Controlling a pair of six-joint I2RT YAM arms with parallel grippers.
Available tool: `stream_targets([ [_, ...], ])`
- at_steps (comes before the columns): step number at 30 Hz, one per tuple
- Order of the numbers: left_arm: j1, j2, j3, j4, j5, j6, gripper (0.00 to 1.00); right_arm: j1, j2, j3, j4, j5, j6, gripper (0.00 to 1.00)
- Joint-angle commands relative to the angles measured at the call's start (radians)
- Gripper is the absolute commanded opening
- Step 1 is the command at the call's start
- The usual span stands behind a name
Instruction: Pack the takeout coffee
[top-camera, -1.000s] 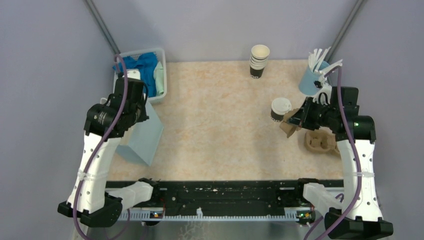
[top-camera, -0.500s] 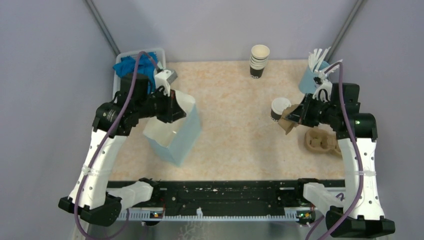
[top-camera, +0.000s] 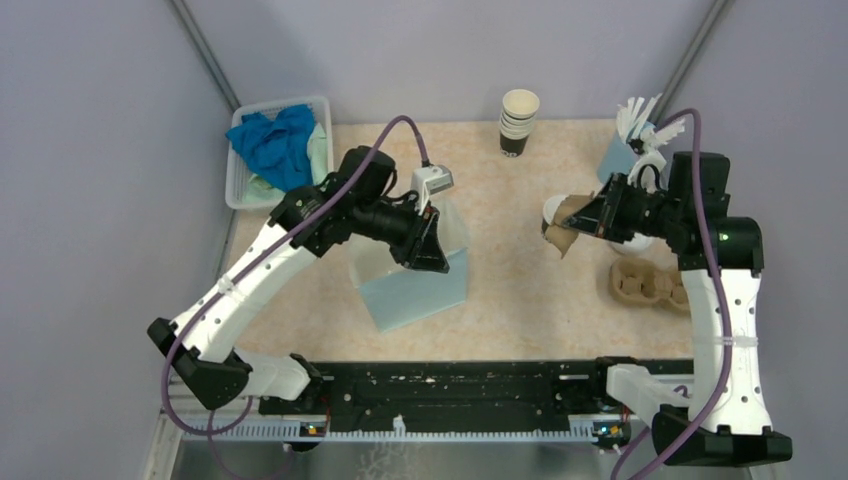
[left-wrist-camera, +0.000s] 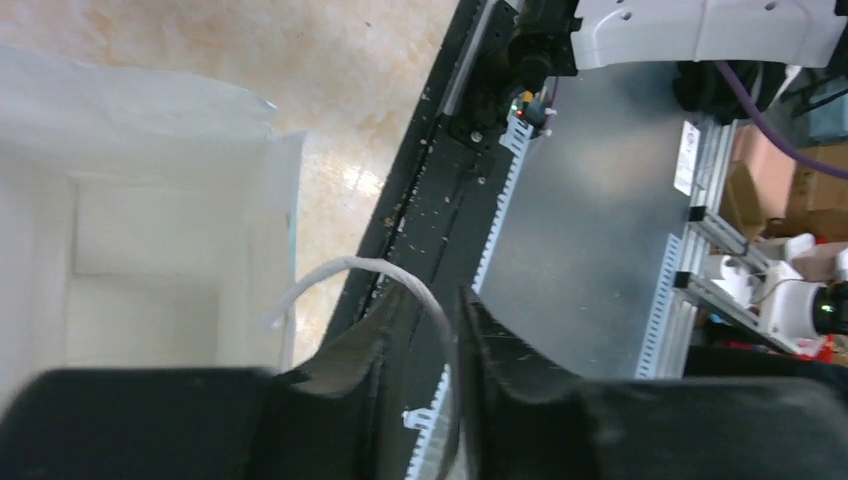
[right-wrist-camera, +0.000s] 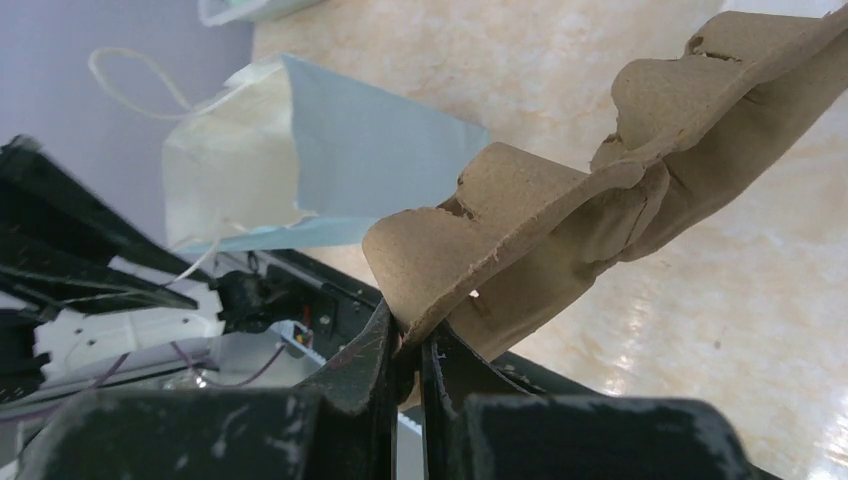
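Observation:
The takeout coffee (top-camera: 551, 208), a dark cup with a white lid, stands at the right of the table, partly hidden by a brown cardboard cup carrier (top-camera: 568, 232). My right gripper (top-camera: 588, 222) is shut on that carrier's edge (right-wrist-camera: 620, 200) and holds it tilted, well above the table, beside the cup. A light blue paper bag (top-camera: 415, 285) with a white inside (left-wrist-camera: 150, 250) leans at mid-table. My left gripper (top-camera: 432, 250) hangs over its mouth. The jaws (left-wrist-camera: 430, 300) stand a little apart, and the bag's white string handle (left-wrist-camera: 340, 270) loops over one finger and through the gap.
A second cardboard carrier (top-camera: 645, 285) lies at the right edge. A stack of lidless cups (top-camera: 518, 120) stands at the back. A blue cup of white sticks (top-camera: 625, 150) stands back right, and a white basket (top-camera: 237, 185) with blue cloth back left.
My left arm has swung the blue bag from the table's left edge to the middle. My right gripper has lifted the carrier slightly, closer to the coffee.

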Motion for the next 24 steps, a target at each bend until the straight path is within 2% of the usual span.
stream_targets([
  [1,-0.004,-0.034,0.043,0.11,-0.029,-0.018,0.37,0.037,0.014,0.054,0.097,-0.196,0.039,0.0],
  [5,-0.004,-0.08,0.061,0.168,-0.059,-0.093,0.64,0.076,0.043,0.081,0.202,-0.226,0.132,0.0],
  [7,-0.004,-0.094,0.085,0.175,-0.113,-0.163,0.8,0.105,0.071,0.106,0.245,-0.22,0.209,0.0],
  [9,-0.004,-0.101,0.123,0.191,-0.165,-0.259,0.88,0.141,0.1,0.14,0.284,-0.2,0.303,0.0],
  [11,-0.004,-0.105,0.146,0.222,-0.209,-0.379,0.9,0.173,0.128,0.187,0.281,-0.127,0.396,0.0],
  [16,-0.002,-0.075,0.156,0.414,-0.144,-0.584,0.85,0.288,0.178,0.223,0.412,-0.008,0.649,0.0],
  [18,-0.002,-0.048,0.182,0.46,-0.116,-0.603,0.85,0.317,0.189,0.218,0.496,0.009,0.698,0.0],
  [20,-0.002,-0.019,0.232,0.41,-0.126,-0.577,0.83,0.326,0.201,0.23,0.519,0.023,0.702,0.0],
  [21,-0.002,-0.016,0.237,0.383,-0.132,-0.56,0.78,0.326,0.204,0.24,0.518,0.024,0.692,0.0],
  [24,-0.002,-0.014,0.242,0.277,-0.219,-0.465,0.48,0.326,0.211,0.261,0.471,0.036,0.639,0.0],
])
